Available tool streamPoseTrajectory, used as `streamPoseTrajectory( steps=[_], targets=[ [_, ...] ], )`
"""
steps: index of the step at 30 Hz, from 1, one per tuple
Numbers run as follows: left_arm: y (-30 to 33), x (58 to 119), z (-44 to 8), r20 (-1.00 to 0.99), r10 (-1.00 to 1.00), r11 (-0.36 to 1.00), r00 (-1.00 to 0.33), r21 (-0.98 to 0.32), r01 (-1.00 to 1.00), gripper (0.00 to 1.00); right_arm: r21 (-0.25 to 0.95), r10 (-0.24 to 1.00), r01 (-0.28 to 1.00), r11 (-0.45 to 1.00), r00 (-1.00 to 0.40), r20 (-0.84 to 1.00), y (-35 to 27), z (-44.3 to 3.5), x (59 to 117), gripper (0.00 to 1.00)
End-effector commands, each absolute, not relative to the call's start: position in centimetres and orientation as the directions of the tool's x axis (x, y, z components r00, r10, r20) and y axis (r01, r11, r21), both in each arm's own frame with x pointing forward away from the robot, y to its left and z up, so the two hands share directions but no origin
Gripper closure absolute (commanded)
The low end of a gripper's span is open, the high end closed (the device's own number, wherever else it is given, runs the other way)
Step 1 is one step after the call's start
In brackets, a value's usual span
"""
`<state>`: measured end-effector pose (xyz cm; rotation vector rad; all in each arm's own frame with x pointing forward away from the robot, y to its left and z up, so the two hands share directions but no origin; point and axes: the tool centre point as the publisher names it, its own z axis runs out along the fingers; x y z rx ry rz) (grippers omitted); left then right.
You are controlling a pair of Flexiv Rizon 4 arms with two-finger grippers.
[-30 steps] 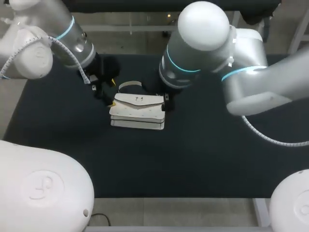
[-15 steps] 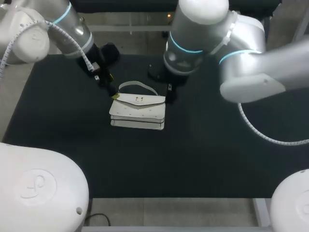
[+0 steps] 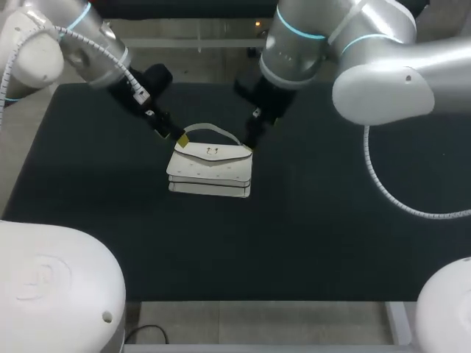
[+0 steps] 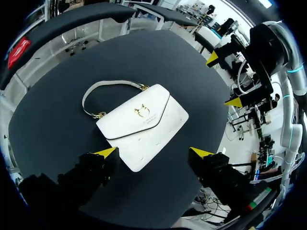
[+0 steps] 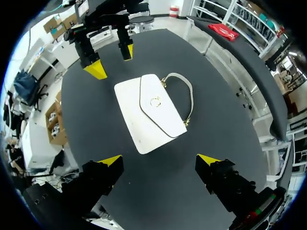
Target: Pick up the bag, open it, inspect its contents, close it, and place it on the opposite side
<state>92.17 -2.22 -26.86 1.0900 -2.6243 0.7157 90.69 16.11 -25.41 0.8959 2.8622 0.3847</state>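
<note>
White bag (image 3: 210, 169) is seen flat, flap shut, mid-worktop (image 3: 331, 235). Left end effector (image 4: 153, 152) and right end effector (image 5: 160, 159) are held spread, clear of it. Risk: thin strap (image 3: 210, 131) could be missed and the bag dragged sideways.

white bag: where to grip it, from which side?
Take the strap, not the body. The bag lies flat with its flap closed, probably too wide and low for a side pinch. The strap loops out past its far edge with bare table inside the loop, so come from above, one finger inside. The left gripper and right gripper are open, one near each strap end.
</note>
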Motion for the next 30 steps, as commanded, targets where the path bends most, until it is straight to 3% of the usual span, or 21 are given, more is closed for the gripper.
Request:
streamPoseTrajectory(
  steps=[1, 14, 18, 20, 27, 30],
  targets=[
    [-2.6, 91.1, -27.2, 0.537, -0.844, -0.235, 0.01, -0.351, -0.906, 0.0, 0.358, 0.934, 0.907, 0.221, -0.303, 0.191, 15.9, -26.1, 89.5, 0.0],
    [-2.6, 91.1, -27.2, 0.537, -0.844, -0.235, 0.01, -0.351, -0.906, 0.0, 0.358, 0.934, 0.907, 0.221, -0.303, 0.191, 15.9, -26.1, 89.5, 0.0],
    [-1.5, 92.8, -27.5, 0.686, -0.697, -0.429, 0.21, -0.164, -0.888, 0.0, 0.331, 0.925, 0.943, 0.03, -0.152, 0.348, 16.0, -26.2, 90.8, 0.0],
    [-0.9, 93.0, -27.9, 0.727, -0.645, -0.448, 0.237, -0.109, -0.887, 0.0, 0.285, 0.904, 0.958, -0.023, -0.101, 0.415, 15.8, -26.5, 91.3, 0.0],
    [0.2, 94.4, -28.5, 0.79, -0.506, -0.403, 0.347, 0.139, -0.904, 0.0, 0.138, 0.837, 0.984, -0.114, 0.02, 0.547, 15.3, -27.4, 91.8, 0.0],
    [-0.3, 94.7, -29.1, 0.793, -0.495, -0.38, 0.355, 0.171, -0.909, 0.0, 0.08, 0.805, 0.988, -0.132, 0.06, 0.591, 15.5, -27.7, 91.9, 0.0]
  ],
)
